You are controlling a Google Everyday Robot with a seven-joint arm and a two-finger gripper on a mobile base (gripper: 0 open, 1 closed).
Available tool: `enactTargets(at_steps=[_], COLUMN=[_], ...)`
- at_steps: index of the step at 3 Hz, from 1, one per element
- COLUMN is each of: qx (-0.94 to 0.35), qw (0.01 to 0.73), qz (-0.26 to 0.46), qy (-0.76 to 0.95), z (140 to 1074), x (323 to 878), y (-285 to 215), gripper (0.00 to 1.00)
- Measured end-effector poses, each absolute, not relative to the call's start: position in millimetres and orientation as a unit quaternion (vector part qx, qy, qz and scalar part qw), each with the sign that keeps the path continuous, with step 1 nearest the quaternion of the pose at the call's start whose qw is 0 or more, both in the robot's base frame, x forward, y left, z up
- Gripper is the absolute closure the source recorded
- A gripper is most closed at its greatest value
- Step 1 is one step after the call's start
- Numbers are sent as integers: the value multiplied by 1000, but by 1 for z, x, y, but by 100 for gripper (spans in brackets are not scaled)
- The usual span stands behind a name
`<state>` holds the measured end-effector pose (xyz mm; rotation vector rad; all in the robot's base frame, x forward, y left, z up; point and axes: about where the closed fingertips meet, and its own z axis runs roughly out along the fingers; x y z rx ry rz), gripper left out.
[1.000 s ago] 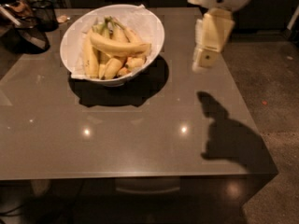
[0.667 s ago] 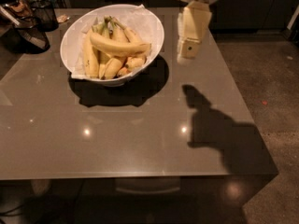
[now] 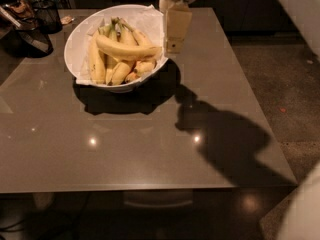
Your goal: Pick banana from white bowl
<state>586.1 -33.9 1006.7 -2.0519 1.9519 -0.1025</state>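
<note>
The white bowl (image 3: 80, 39) stands at the back left of the grey table (image 3: 135, 144). It holds several bananas. The banana (image 3: 127, 50), long, plump and all yellow, lies crosswise on top of the pile, its darker tip toward the right rim. Shorter bananas with greenish stems (image 3: 112, 26) lie under it. My gripper (image 3: 175, 48) hangs at the bowl's right rim, just right of the banana's tip and above table level.
A dark wire basket (image 3: 47, 16) and dark items stand at the back left corner. The table's right edge (image 3: 260, 104) borders a speckled floor. A pale part of my arm fills the right frame edge (image 3: 305, 214).
My gripper has moved left across the table, from well right of the bowl to its right rim. Its shadow moved left with it. The bananas have not moved.
</note>
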Motion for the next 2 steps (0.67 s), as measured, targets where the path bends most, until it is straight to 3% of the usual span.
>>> enactTargets(at_steps=[1,2], qx=[-722,-731], qw=[145,134], qz=[-40,-46], qy=[675,668], z=[997,987], x=[604,618], y=[-18,-2], gripper=[18,30])
